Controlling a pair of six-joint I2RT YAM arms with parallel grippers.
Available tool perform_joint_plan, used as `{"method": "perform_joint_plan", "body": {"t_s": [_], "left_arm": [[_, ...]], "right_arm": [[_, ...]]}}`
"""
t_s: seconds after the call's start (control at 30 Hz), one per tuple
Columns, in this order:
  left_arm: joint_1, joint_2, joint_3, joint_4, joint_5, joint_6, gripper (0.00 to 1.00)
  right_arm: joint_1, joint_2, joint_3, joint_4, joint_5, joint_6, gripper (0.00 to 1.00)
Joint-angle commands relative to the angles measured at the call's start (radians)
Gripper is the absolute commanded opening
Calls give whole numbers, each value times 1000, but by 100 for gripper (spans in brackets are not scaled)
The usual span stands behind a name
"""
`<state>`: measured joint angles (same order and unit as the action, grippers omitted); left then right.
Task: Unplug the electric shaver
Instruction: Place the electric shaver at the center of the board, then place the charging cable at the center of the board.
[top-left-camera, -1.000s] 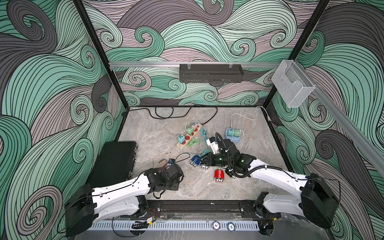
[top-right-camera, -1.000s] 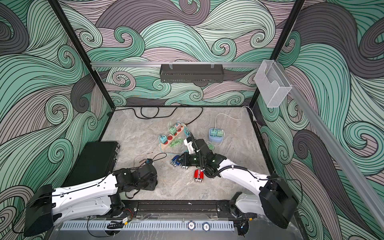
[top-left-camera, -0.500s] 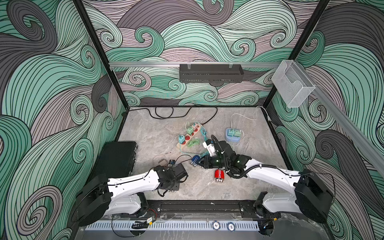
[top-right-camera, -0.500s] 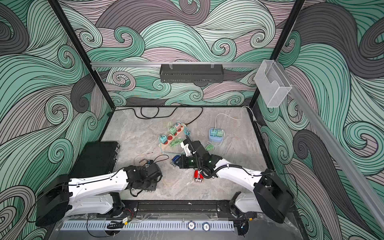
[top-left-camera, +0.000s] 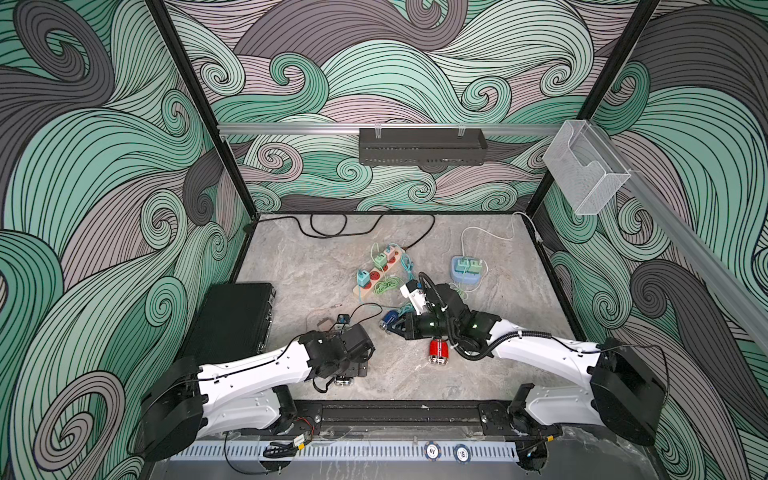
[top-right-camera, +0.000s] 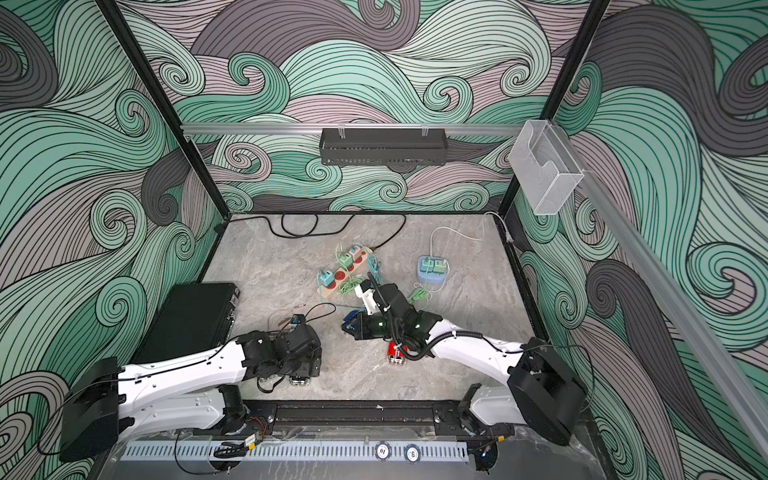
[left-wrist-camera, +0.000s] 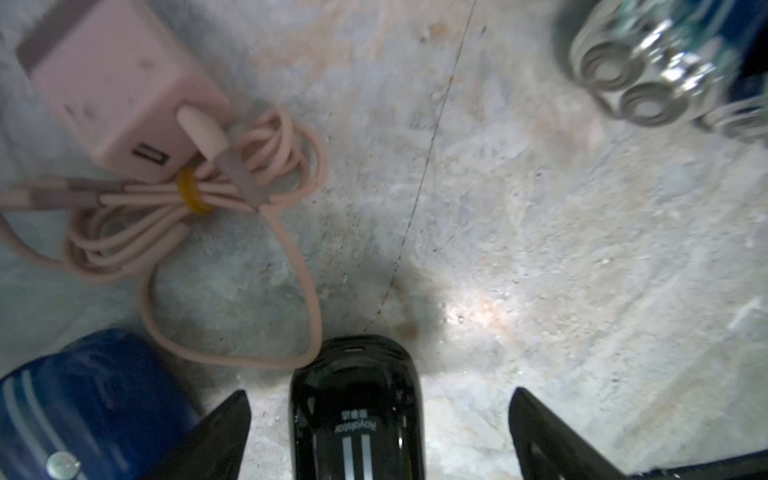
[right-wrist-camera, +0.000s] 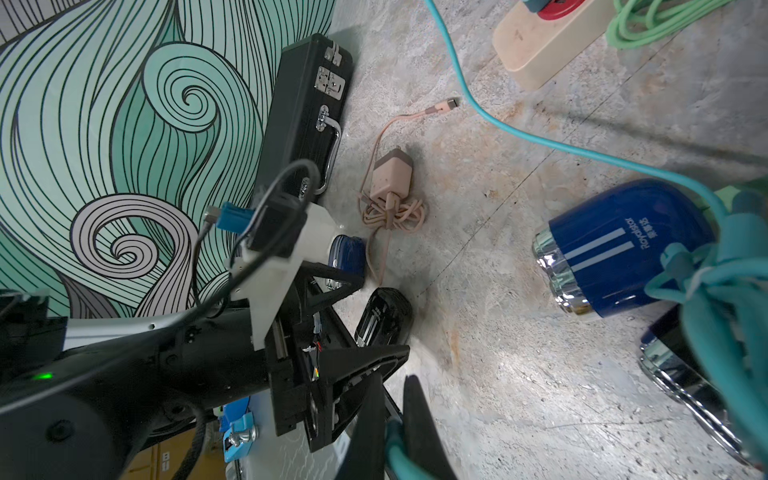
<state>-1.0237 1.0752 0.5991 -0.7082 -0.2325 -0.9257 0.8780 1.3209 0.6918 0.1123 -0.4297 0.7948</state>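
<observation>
The left hand (left-wrist-camera: 380, 397) gapes fully wide, gripping nothing. A glossy black electric shaver (left-wrist-camera: 357, 415) lies loose between its fingers on the mottled grey stone table (top-left-camera: 316, 266). The right hand (right-wrist-camera: 392, 399) is pinched closed on a teal rubber cable (right-wrist-camera: 519, 133). A pull on it could drag the tangled blue shaver (right-wrist-camera: 615, 249). Swirling green wave-patterned walls (top-left-camera: 374, 75) enclose the table.

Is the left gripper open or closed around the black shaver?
Open. In the left wrist view the left gripper has its fingers wide apart, with bare table showing between each finger and the black shaver.
</observation>
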Motion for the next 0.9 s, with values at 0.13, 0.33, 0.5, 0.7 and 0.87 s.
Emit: {"method": "perform_joint_plan", "body": {"t_s": [0.13,0.33,0.5,0.7,0.87], "left_arm": [[87,-117,49,-26,-82,97,98],[248,-208,42,-34,-18,205,99],[327,-218,8,42,53,237,99],[334,-277,-42,121,117,224,99],[333,-274,14,81,120,236,99]], "right_arm": [[42,82,108,28,-33,16,8],[59,193,214,53,-34,36,9],[82,292,326,21,-3,44,17],[80,296,368,-93,124,27,31],[75,289,352,-96,136,14,50]]}}
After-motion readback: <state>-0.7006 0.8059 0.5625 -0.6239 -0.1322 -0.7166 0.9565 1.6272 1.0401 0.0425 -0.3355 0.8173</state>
